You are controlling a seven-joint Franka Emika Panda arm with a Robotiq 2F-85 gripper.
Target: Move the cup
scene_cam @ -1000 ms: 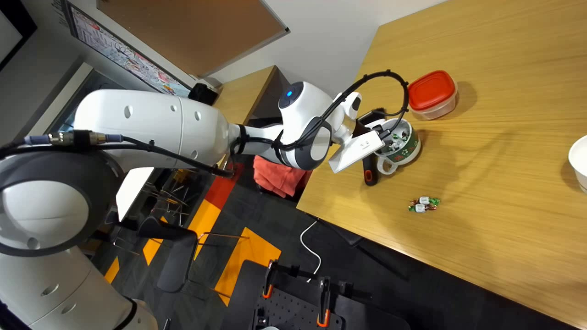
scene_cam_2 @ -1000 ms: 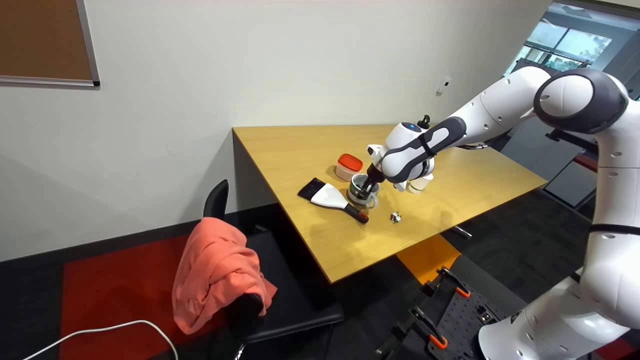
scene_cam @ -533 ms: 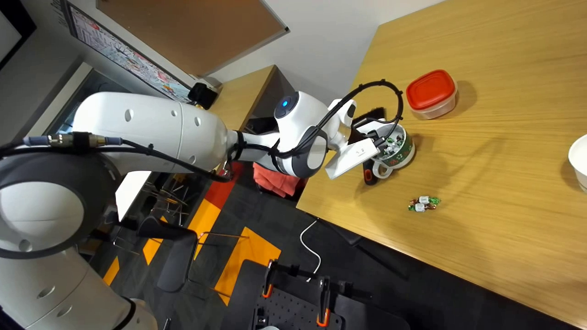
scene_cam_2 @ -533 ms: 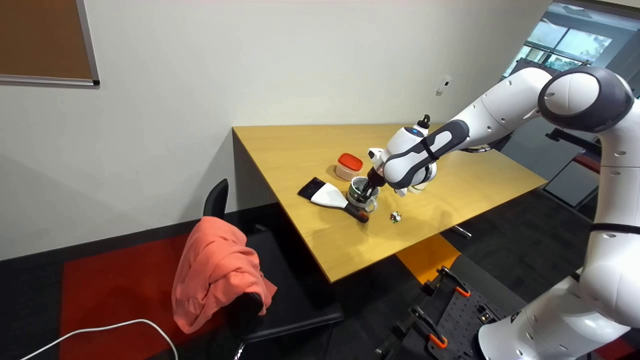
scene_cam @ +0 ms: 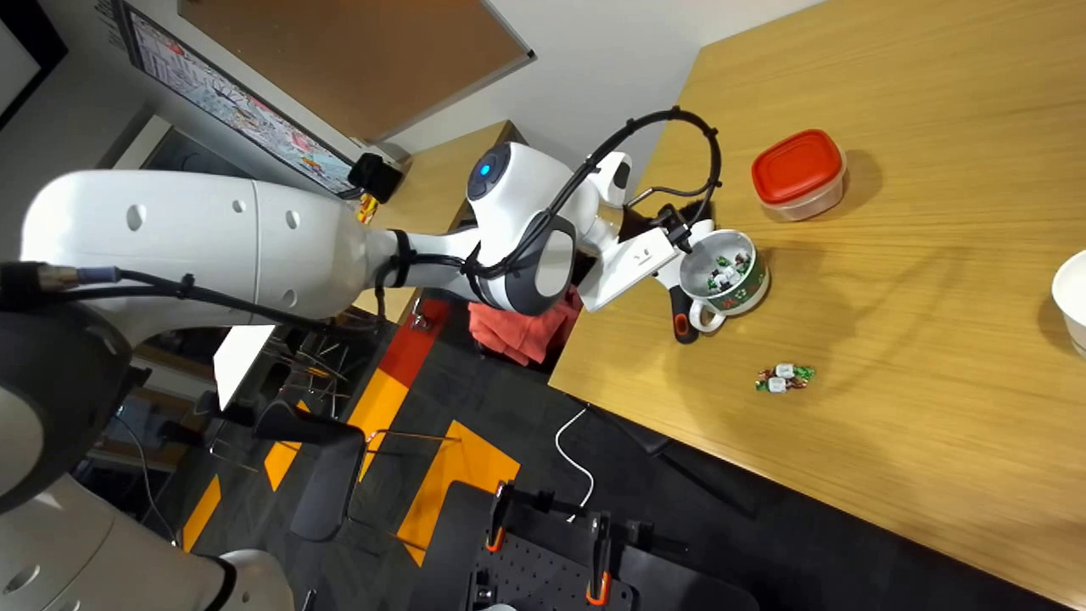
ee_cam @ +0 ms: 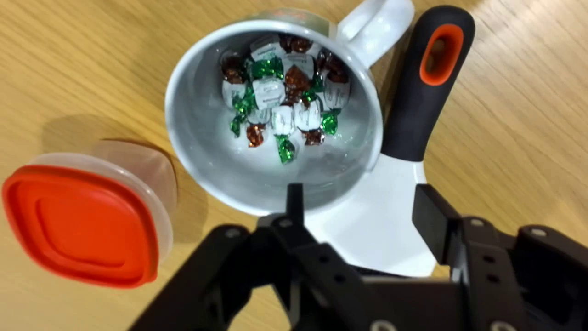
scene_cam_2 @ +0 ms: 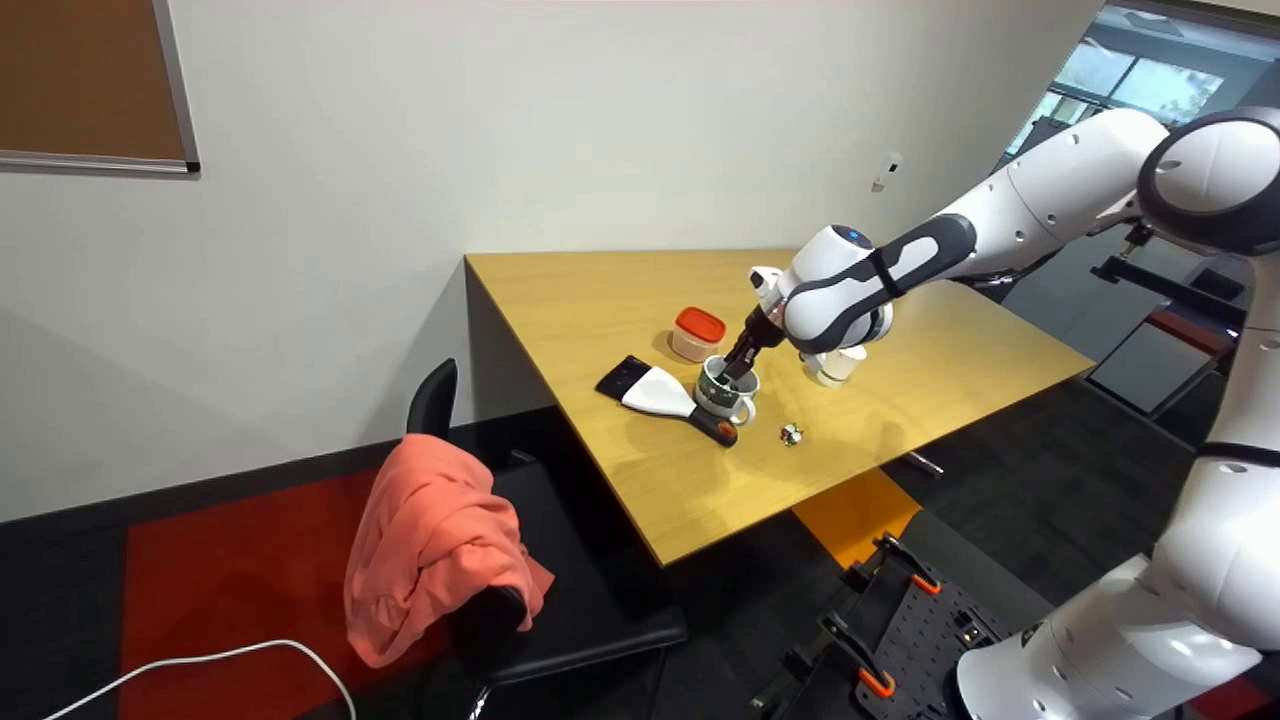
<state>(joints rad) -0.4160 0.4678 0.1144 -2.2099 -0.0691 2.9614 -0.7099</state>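
Observation:
The cup (scene_cam: 736, 297) is white inside with a green patterned outside and a handle. It stands upright on the table in both exterior views, with several wrapped candies (ee_cam: 275, 96) in it. From above, my gripper (ee_cam: 357, 191) has its fingers spread wide, nothing between them. In the wrist view one finger (ee_cam: 295, 202) overlaps the near rim of the cup, while the opposite finger (ee_cam: 434, 220) is off to the side over the brush. In an exterior view the gripper (scene_cam_2: 738, 368) appears just above the cup's opening; whether it touches the rim I cannot tell.
A white brush with a black handle (ee_cam: 420, 101) lies right beside the cup, partly under its rim in view. A red-lidded container (scene_cam: 799, 174) stands close by. Loose candies (scene_cam: 785, 378) lie nearer the table edge, and another white cup (scene_cam_2: 838, 367) stands farther along the table.
Earlier the gripper was at the cup's rim and the cup shifted slightly with it towards the brush handle. Now the fingers have opened, and the arm has drawn up and back, leaving the cup standing.

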